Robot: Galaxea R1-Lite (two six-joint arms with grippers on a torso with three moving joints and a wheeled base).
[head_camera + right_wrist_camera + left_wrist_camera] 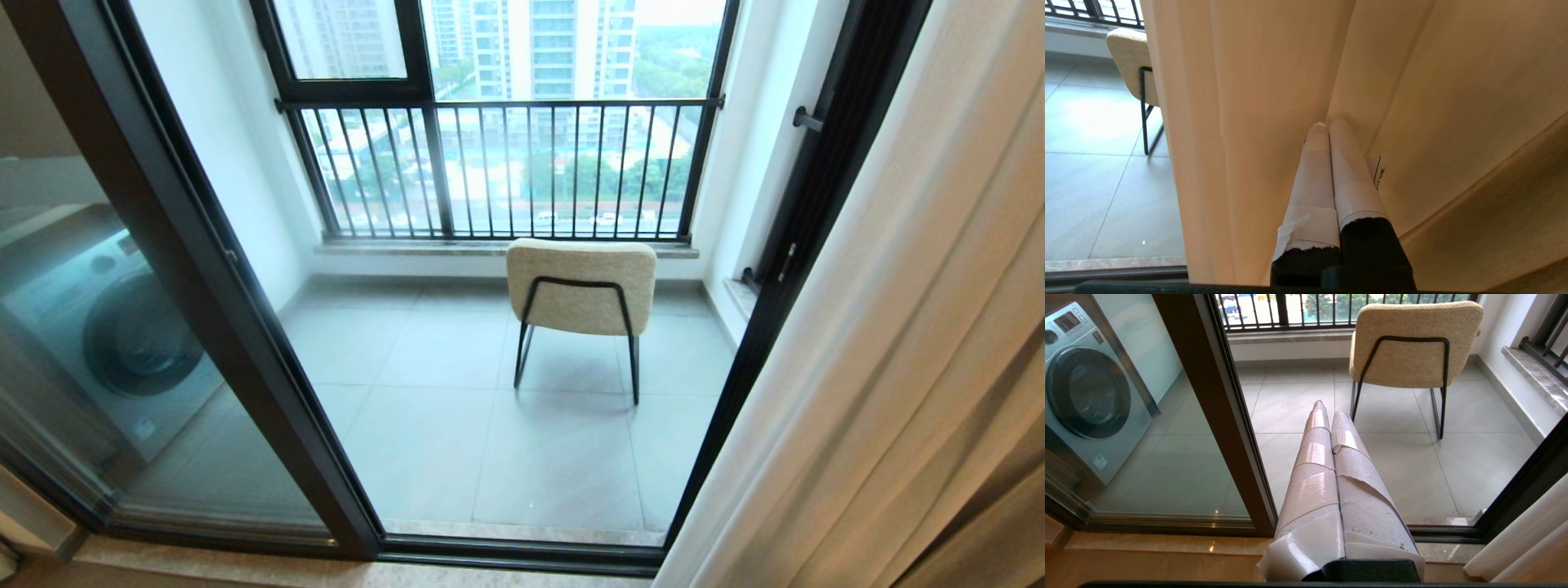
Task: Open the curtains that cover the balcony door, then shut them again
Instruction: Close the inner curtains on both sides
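The curtains (pixel 1257 122) do not hide the right gripper (pixel 1327 124) tips.

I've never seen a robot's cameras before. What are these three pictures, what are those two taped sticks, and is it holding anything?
You are looking through three cameras on one two-armed robot. The first is on its head, looking down at the glass balcony door, with a beige chair on the balcony tiles beyond and the curtains gathered at the right. The other two sit on the wrists, just behind the fingers. The taped sticks are those fingers. The left gripper is pressed shut, holds nothing and points toward the chair. The right gripper is also shut, its tips pushed into a fold of the pale curtain; no cloth seems pinched between them. A washing machine stands behind the left pane.
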